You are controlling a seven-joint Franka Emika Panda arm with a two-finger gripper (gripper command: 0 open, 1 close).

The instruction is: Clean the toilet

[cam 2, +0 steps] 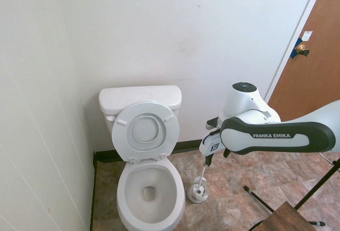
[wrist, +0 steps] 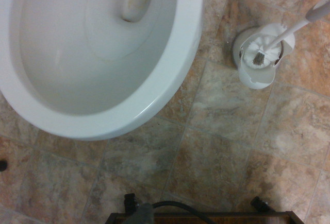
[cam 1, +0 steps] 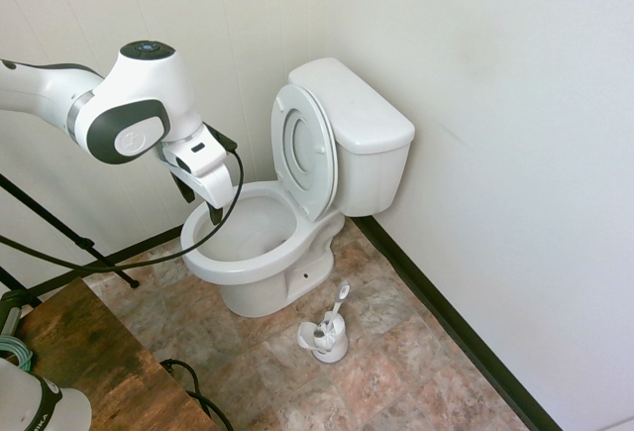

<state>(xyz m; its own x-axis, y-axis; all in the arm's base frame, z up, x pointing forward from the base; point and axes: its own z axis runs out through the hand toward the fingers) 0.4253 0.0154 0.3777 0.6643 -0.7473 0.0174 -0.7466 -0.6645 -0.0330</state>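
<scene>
The white toilet [cam 1: 342, 144] stands against the wall with its seat and lid [cam 1: 305, 149] raised and leaning on the tank [cam 2: 139, 97]. Its oval bowl [cam 2: 127, 210] lies uncovered, and the wrist view shows the inside of the bowl [wrist: 103, 54] with the drain. My gripper [cam 1: 200, 203] hangs in the air above the front left of the bowl rim, pointing down. Its two dark fingers are apart and hold nothing. In the second exterior view the gripper [cam 2: 208, 156] sits under the arm's wrist, right of the bowl.
A white toilet brush stands in its small holder [cam 1: 327, 340] on the tiled floor beside the bowl, also seen as the holder [wrist: 258, 59] in the wrist view. A wooden table [cam 1: 89, 352] sits near the arm's base. A brown door [cam 2: 313, 66] is at the right.
</scene>
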